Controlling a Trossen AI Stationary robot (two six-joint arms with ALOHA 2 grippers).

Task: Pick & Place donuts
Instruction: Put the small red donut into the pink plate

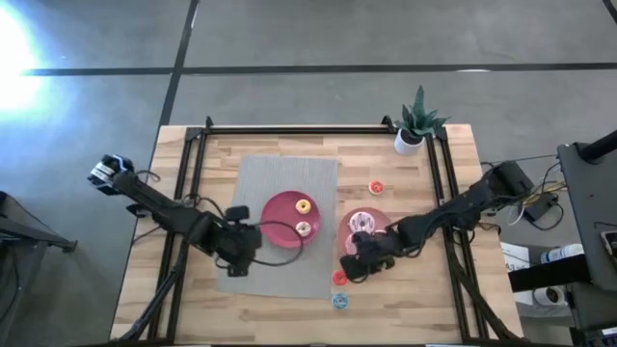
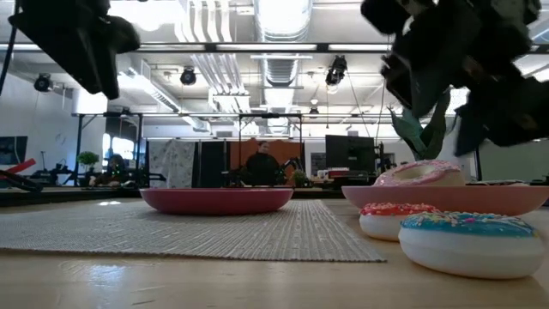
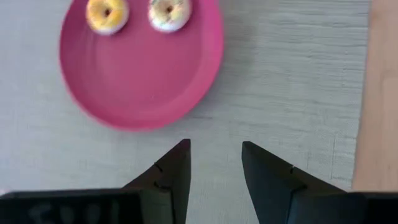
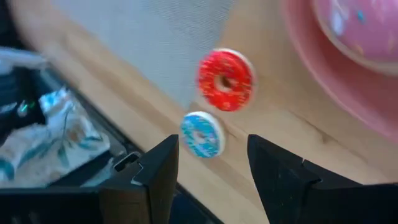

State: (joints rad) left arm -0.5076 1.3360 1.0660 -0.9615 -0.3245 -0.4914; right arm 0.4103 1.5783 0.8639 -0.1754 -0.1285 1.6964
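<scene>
My left gripper (image 1: 249, 243) (image 3: 215, 145) hovers open over the grey mat, just short of the red plate (image 1: 280, 220) (image 3: 143, 74). A yellow donut (image 1: 304, 205) (image 3: 107, 15) and a pale sprinkled donut (image 1: 305, 228) (image 3: 168, 12) lie on that plate. My right gripper (image 1: 355, 264) (image 4: 212, 142) hangs open above the wood beside the pink plate (image 1: 378, 231) (image 4: 311, 81), which holds a pink-white donut (image 1: 362, 224) (image 2: 420, 173). Below its fingers lie a red donut (image 1: 339, 278) (image 4: 226, 79) and a blue donut (image 1: 339, 301) (image 4: 202, 135). An orange donut (image 1: 376, 187) rests farther back on the wood.
A potted plant (image 1: 416, 125) stands at the table's far right corner. The grey mat (image 1: 280, 183) covers the middle-left of the table. Black frame rails (image 1: 193, 154) run along the left, right and far sides. The blue donut lies close to the near edge.
</scene>
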